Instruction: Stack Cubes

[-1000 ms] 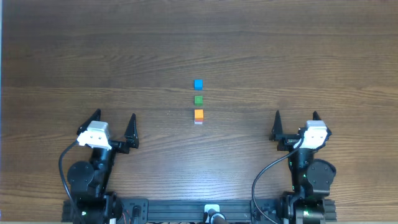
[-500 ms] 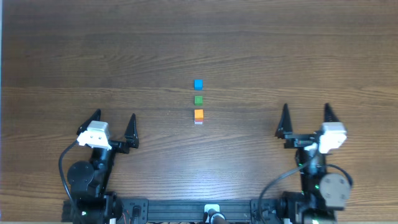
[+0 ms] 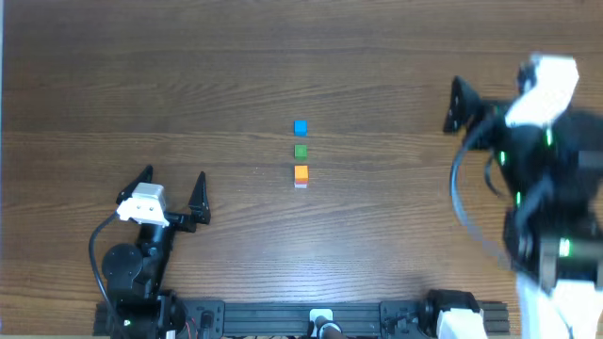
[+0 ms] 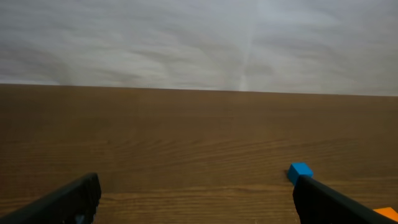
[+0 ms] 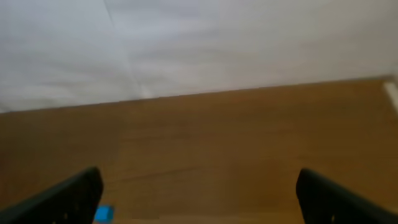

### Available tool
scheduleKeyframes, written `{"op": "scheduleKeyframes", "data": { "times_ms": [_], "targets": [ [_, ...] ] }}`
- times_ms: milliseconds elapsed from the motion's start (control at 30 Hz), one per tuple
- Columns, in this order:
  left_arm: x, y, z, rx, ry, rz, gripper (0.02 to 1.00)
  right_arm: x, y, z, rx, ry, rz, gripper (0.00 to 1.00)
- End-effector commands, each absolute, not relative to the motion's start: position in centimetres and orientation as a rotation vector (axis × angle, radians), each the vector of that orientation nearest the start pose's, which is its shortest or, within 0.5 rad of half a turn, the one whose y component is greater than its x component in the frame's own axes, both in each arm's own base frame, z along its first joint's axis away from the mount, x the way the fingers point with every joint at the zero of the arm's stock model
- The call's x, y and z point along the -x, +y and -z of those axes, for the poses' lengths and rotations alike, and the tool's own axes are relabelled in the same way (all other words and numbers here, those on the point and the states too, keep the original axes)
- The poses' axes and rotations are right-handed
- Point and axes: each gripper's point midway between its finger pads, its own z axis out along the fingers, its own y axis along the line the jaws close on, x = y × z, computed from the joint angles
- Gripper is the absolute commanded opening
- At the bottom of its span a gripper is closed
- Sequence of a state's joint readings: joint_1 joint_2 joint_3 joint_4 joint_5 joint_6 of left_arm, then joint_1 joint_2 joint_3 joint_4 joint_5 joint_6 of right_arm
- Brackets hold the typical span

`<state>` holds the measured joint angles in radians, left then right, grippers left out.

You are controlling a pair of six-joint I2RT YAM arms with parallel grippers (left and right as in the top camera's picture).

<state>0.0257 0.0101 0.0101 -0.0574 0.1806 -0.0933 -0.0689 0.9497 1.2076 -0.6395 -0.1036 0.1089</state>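
Three cubes lie in a short line up the middle of the surface, with a bare gap of wood between each and the next. The blue cube lies farthest from the arms' bases. The green cube sits in the middle, and the orange cube lies nearest the bases. The blue and green cubes sit flat on the wood. A thin pale strip shows along the orange cube's near edge. I cannot tell whether it is the cube's own side or something under it.

The left tool sits low, close to its base and well apart from the cubes, off to their left. It is released: its two dark fingers spread wide with nothing between them. In the left wrist view the blue cube shows just beside the tip of one finger, and a corner of the orange cube shows next to that same finger.

The right arm stands raised at the right side of the top view, well apart from the cubes. The right tool is also released, with its fingers wide apart and nothing held. Its wrist view looks across the wood toward a pale wall, and the blue cube shows near one finger.
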Motion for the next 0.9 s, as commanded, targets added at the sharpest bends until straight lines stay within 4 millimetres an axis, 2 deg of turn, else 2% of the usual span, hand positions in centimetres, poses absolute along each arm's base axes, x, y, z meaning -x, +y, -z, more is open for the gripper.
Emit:
{"op": "scheduleKeyframes", "data": {
  "times_ms": [33, 233, 467, 667, 900],
  "targets": [
    [-24.4, -2.5, -16.1, -0.054, 1.63, 0.194, 0.998, -35.3, 1.4, -31.8, -0.184, 2.172, -0.24, 0.993],
    [-24.4, -2.5, -16.1, -0.053, 1.63, 0.194, 0.996, -37.7, 6.3, -22.9, -0.148, 2.502, -0.293, 0.991],
    [-24.4, -2.5, -16.1, -0.054, 1.63, 0.194, 0.998, -37.5, 12.2, -15.3, -0.096, 2.73, -0.271, 0.991],
    [-24.4, -2.5, -16.1, -0.054, 1.63, 0.194, 0.998, -36.8, 17.0, -11.7, -0.012, 2.844, -0.264, 0.991],
    [-24.4, -2.5, -16.1, -0.054, 1.63, 0.194, 0.998, -36.6, 22.4, -9.7, 0.152, 2.911, -0.244, 0.993]
  ]
}}
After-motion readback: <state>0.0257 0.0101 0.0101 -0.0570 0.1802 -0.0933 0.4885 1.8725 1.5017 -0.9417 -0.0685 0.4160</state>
